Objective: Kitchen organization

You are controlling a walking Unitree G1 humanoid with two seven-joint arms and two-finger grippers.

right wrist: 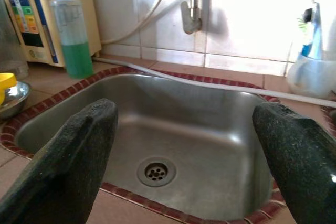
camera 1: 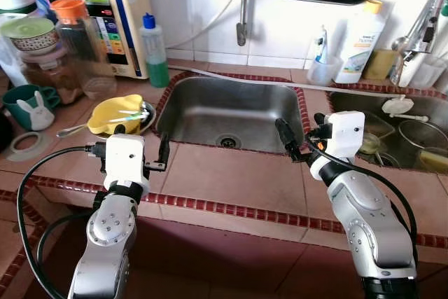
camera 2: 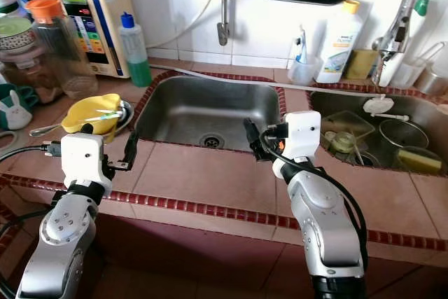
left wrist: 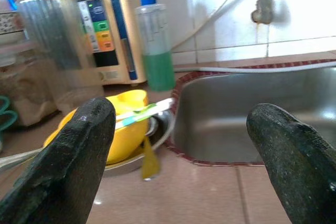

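Take the empty steel sink [camera 1: 224, 113] as your landmark. The yellow bowl [camera 1: 112, 115] sits on the tiled counter just left of the sink's rim, nested in a shallow metal dish [left wrist: 137, 157], with a white-and-green utensil [left wrist: 143, 113] lying across its top.

Your left gripper [camera 1: 142, 150] hovers over the counter at the sink's front-left corner, its 2 fingers spread wide with nothing between them. Your right gripper [camera 1: 290, 141] hangs at the sink's front-right corner, also spread and empty.

The bowl looks like glossy plastic: expect it to be light, stiff and somewhat slippery, and likely to slide in the dish. Pinch its near rim, away from the utensil, which may roll off if you tilt. The dish beneath is probably thin metal and could lift with the bowl.
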